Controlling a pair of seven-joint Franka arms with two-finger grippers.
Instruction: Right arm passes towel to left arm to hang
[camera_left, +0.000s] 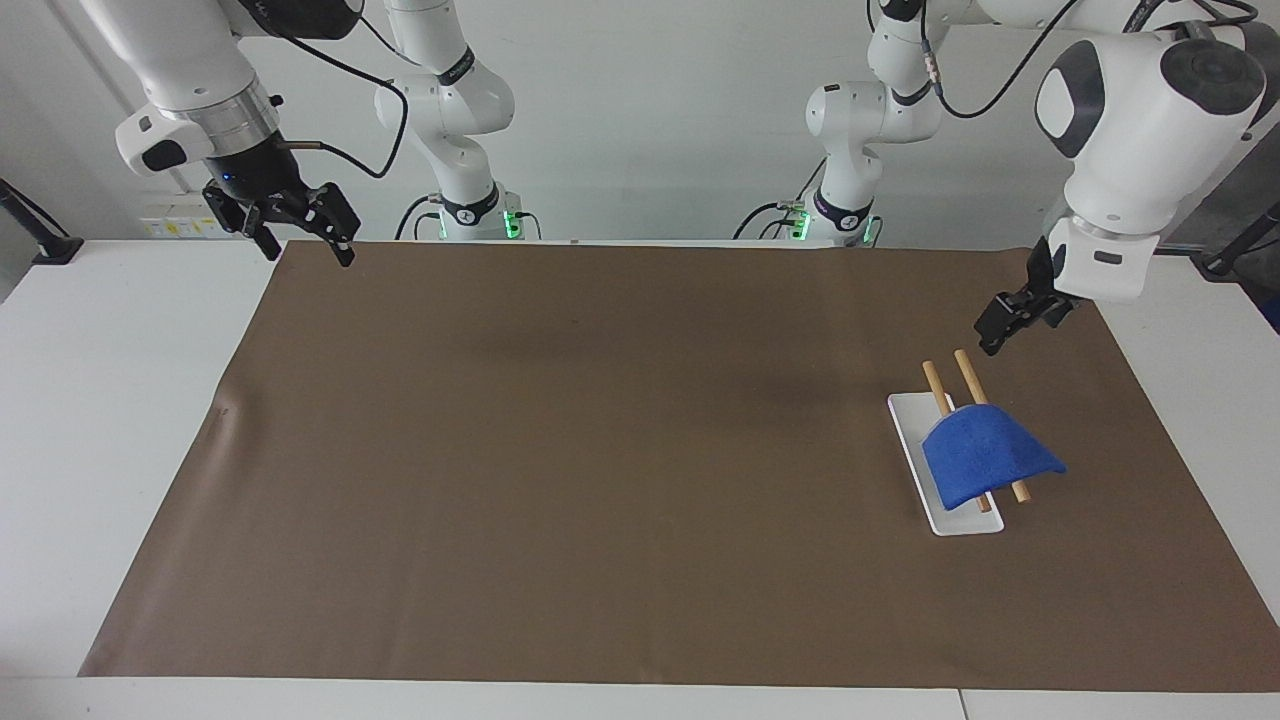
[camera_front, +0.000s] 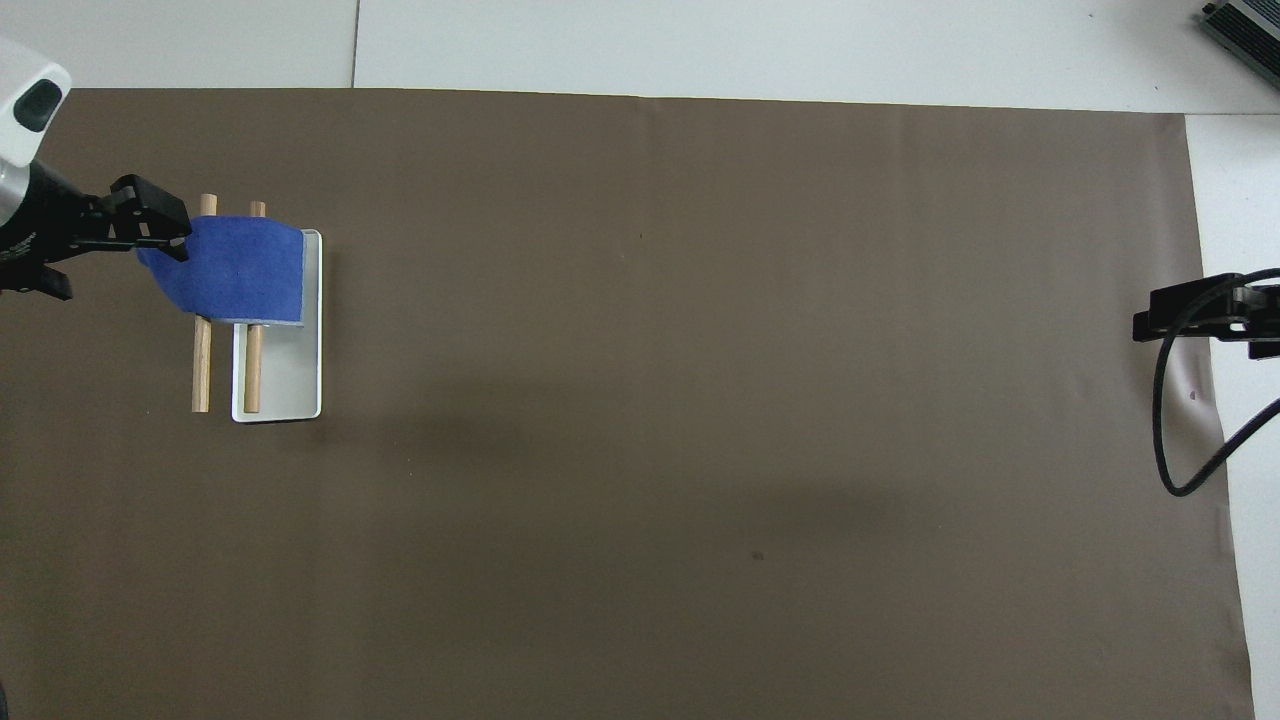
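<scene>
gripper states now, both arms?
Left gripper: open, empty, raised above the rack where the blue folded towel hangs.
Right gripper: open, empty, waiting over the brown mat's side edge.

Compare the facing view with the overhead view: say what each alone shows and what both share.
Facing only: both arms' bases and the left gripper raised clear of the towel; overhead it seems to overlap it.
Overhead only: the dark ridged object on the table's white strip farthest from the robots.
Both: the towel draped over two wooden rods on a white tray, brown mat, and the open right gripper waiting at the mat's edge.
</scene>
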